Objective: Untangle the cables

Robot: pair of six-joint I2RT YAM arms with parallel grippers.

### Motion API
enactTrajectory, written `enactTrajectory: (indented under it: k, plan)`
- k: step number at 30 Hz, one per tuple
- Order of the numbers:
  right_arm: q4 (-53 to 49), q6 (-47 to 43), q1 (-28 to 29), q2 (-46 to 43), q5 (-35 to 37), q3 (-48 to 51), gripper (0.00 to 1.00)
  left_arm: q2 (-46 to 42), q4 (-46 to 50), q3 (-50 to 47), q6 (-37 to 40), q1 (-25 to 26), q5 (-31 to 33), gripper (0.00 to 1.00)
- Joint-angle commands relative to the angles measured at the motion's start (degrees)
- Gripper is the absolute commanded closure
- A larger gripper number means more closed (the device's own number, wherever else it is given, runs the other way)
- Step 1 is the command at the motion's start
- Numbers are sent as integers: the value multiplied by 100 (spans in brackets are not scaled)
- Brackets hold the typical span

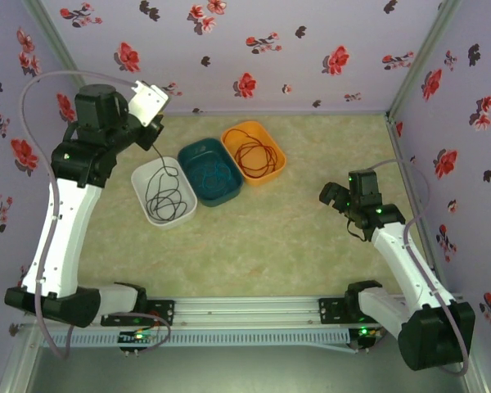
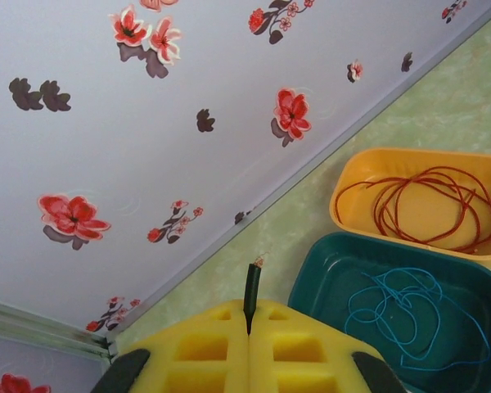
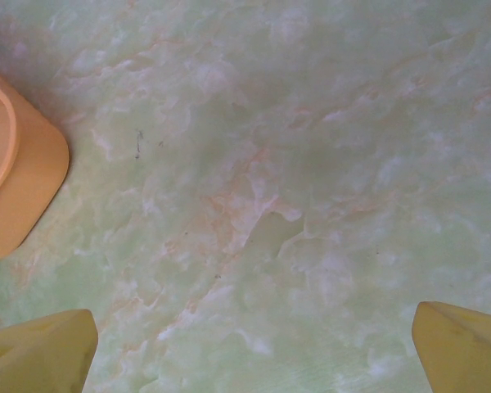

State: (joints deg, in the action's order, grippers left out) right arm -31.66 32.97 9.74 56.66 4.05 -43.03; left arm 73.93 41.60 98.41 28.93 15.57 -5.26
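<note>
On the table (image 3: 295,164): three bins stand in a diagonal row toward the back wall, one cable colour per bin. My read is that the sorting is what keeps the strands apart.
Left arm: up high by the back wall, above the white bin (image 1: 139,176). The height probably keeps its strand hanging straight so it feeds down without snagging.
Right arm: low over bare table, right of the bins and well apart from every cable. It looks parked out of the way.
White bin: black cable (image 2: 251,286) lies in loose loops inside, with one strand rising to the left arm.
Teal bin (image 2: 327,262): blue cable (image 2: 393,307) is fully inside, in loose loops with no knot visible.
Orange bin (image 2: 368,168): red cable (image 1: 258,154) is coiled flat inside.
Left gripper (image 2: 250,313): pads pinched together on the end of the black cable, its tip poking just past them.
Right gripper (image 1: 337,196): fingers spread wide, nothing between them.
Status (judgement): nearly finished. What's left is dropping the black end into the white bin.
Risk: letting go off-centre could drape the end over the teal bin beside it.
</note>
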Motion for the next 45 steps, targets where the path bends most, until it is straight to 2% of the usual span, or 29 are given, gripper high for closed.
enactTrajectory:
  k: [1, 7, 17, 23, 27, 34, 39, 42, 45]
  plan:
    - [-104, 7, -38, -84, -54, 21, 1, 43, -243, -36, 123, -62, -105, 100]
    - [-112, -2, -33, -119, -79, 57, 1, 14, -636, -521, 91, -70, -116, 100]
    - [-139, 24, -34, -225, -76, 96, 1, 117, -431, -766, 212, -77, -27, 100]
    - [-117, 30, -33, -211, -88, 121, 1, 169, 149, -809, 384, -91, -161, 100]
    - [-78, 50, -33, -203, -113, 164, 1, 294, 680, -841, 390, -135, -478, 100]
    - [-69, 39, -33, -191, -133, 204, 1, 628, 1304, -937, 40, -371, -986, 100]
    - [-51, 45, -33, -196, -150, 230, 1, 920, 1157, -1073, -268, -767, -897, 100]
    - [-28, 55, -33, -191, -155, 244, 1, 1083, 1133, -1200, -154, -871, -557, 100]
    - [26, 70, -33, -182, -185, 256, 1, 1184, 596, -1473, 123, -942, -400, 100]
